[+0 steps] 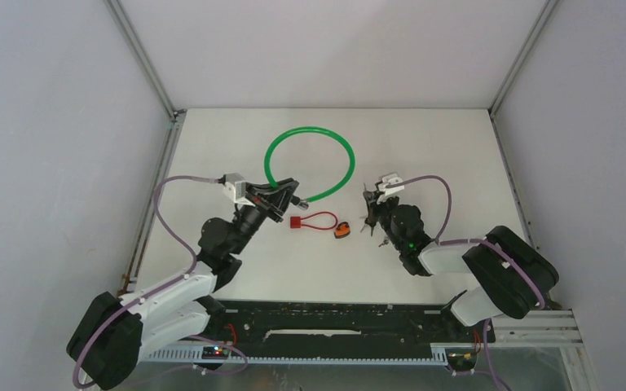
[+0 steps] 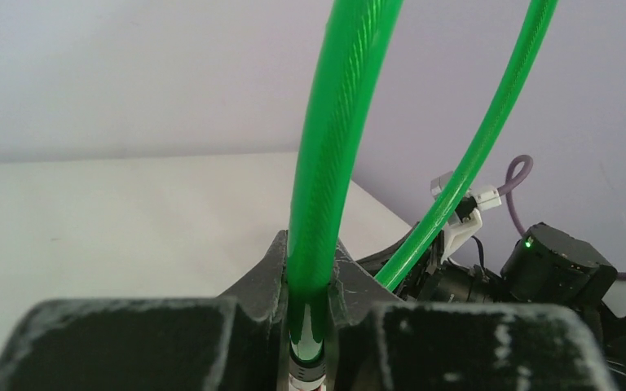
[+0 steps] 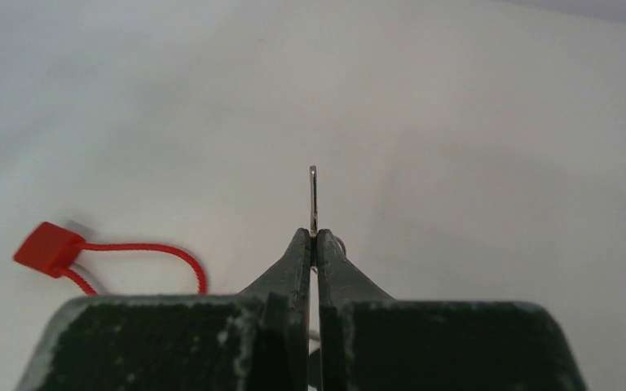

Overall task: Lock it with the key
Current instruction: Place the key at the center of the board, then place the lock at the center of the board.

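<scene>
Sticking up from between the right fingers, which are pressed tight on it, is the thin key. The left fingers squeeze one end of the green cable lock.

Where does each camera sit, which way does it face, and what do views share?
Top external: above and behind the bases, looking down at table, both arms, green cable.
Left wrist: along left gripper, clamped on cable; right arm beyond.
Right wrist: along right gripper pinching the key, toward the table.
Shared: red tag, top and right wrist.
</scene>
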Motion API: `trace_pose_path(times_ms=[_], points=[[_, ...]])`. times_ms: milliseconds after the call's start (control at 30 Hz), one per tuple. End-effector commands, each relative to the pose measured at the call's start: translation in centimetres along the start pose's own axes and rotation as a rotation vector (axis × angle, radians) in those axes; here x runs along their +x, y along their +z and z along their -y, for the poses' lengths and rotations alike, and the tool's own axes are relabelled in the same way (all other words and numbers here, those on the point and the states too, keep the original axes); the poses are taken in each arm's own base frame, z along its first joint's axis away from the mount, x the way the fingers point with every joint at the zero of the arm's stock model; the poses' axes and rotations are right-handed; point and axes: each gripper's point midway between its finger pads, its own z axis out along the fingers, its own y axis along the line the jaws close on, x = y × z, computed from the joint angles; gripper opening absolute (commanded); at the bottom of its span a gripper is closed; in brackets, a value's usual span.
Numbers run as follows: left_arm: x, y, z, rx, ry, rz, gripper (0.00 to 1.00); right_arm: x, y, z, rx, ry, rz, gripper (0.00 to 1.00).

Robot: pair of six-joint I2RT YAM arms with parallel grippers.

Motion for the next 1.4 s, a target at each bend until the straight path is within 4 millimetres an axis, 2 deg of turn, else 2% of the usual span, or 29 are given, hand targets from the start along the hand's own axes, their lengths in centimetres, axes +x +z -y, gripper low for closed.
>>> trace_pose_path(times_ms=[0,167,300,500,600,733,867,1000,1100,1167,1267,1367], points=[[-3.0,-0.1,-0.7,-0.046,-0.002,0.105,0.0,1.2,-0.1,1.8,0.105,0.06,-0.065,0.03],[-3.0,0.0,-1.3,-0.07,-0.012,0.098,0.0,1.2,-0.2,2.2,0.116,0.054,-0.071,0.24],[-3.0,0.1,-1.8,-0.097,-0.025,0.093,0.0,1.1,-0.2,2.6,0.131,0.054,-0.067,0.31],[-2.1,0.9,-4.8,-0.236,-0.078,0.005,0.0,0.6,-0.1,3.7,0.206,0.091,-0.035,0.32],[-1.3,1.4,-6.6,-0.321,-0.097,-0.095,0.0,-0.6,0.0,4.1,0.246,0.173,0.024,0.32],[0.7,0.9,-9.2,-0.433,-0.117,-0.23,0.0,-2.0,0.0,3.4,0.201,0.2,0.058,0.47],[1.4,-0.4,-12.3,-0.538,-0.181,-0.239,0.0,-2.6,-0.1,2.8,0.174,0.217,0.059,0.56],[4.5,-2.2,-15.3,-0.659,-0.209,-0.35,0.0,-2.2,0.3,2.3,0.138,0.216,0.017,0.6],[8.2,-3.4,-16.6,-0.685,-0.261,-0.465,0.0,-2.1,0.5,2.2,0.131,0.23,-0.003,0.62],[9.9,-3.8,-16.9,-0.679,-0.282,-0.51,0.0,-2.1,0.6,2.2,0.132,0.241,-0.026,0.64],[11.4,-4.6,-17.6,-0.702,-0.298,-0.53,0.0,-2.4,0.5,1.8,0.103,0.242,-0.044,0.68],[11.9,-5.9,-19.0,-0.783,-0.293,-0.536,0.02,-2.5,0.4,1.1,0.062,0.234,-0.051,0.78]])
